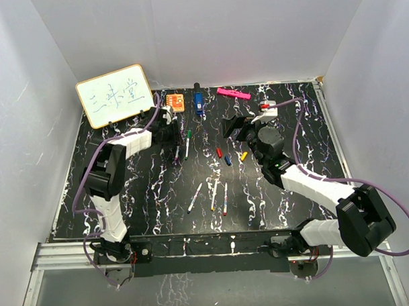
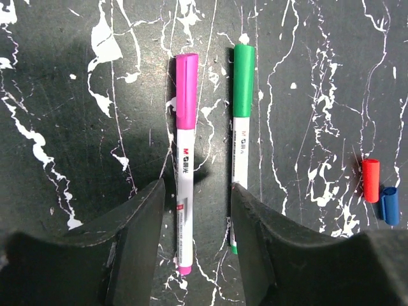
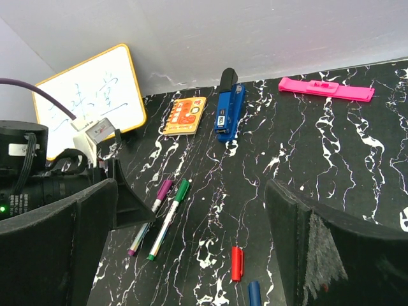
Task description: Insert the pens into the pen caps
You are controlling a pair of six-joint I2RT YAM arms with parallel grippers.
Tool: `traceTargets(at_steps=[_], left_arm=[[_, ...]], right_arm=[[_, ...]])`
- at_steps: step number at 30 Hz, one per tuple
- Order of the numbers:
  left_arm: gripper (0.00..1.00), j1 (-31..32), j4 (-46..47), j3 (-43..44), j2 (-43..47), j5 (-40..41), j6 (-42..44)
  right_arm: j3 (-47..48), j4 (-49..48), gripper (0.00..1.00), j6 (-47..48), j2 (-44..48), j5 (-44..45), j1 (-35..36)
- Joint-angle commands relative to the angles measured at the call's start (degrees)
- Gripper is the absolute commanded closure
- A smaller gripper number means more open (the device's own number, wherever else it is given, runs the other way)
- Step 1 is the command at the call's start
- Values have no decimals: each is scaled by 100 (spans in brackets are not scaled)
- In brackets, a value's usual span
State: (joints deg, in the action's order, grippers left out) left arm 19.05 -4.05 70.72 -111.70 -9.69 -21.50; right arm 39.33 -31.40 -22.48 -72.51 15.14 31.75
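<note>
A purple-capped pen (image 2: 184, 172) lies flat on the black marbled table between the fingers of my left gripper (image 2: 197, 213). The jaws stand apart and do not press on it. A green-capped pen (image 2: 241, 121) lies parallel just outside the right finger. Loose red (image 2: 370, 180) and blue (image 2: 389, 205) pen caps lie to the right, and a yellow cap (image 1: 243, 155) lies past them. Three uncapped pens (image 1: 213, 195) rest nearer the front. My right gripper (image 3: 191, 245) hovers wide open above the red cap (image 3: 236, 263), holding nothing.
A small whiteboard (image 1: 115, 94) leans at the back left. Along the back edge lie an orange notebook (image 1: 175, 101), a blue-and-black stapler (image 1: 198, 103) and a flat pink bar (image 1: 233, 93). White walls close the table on three sides.
</note>
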Motion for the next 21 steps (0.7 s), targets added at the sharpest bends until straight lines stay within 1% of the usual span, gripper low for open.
traceTargets(at_steps=[1, 7, 10, 13, 16, 18, 21], left_arm=[[55, -6, -178, 237, 653, 121, 21], [54, -6, -254, 95, 1271, 355, 131], [54, -5, -398, -37, 1613, 299, 209], [55, 40, -596, -264, 1946, 98, 295], [55, 292, -892, -575, 2256, 51, 445], [55, 555, -1110, -778, 2445, 180, 542], [55, 1022, -1466, -997, 2679, 394, 654]], right_arm=[[255, -219, 2, 83, -11, 117, -11], [294, -320, 2, -46, -78, -12, -64], [351, -318, 2, -195, -170, -155, -168], [297, -428, 3, -216, -209, -64, -209], [334, -378, 10, -229, -278, 61, -271], [353, -323, 17, -253, -334, 42, -334], [355, -277, 35, -340, -389, -87, -440]])
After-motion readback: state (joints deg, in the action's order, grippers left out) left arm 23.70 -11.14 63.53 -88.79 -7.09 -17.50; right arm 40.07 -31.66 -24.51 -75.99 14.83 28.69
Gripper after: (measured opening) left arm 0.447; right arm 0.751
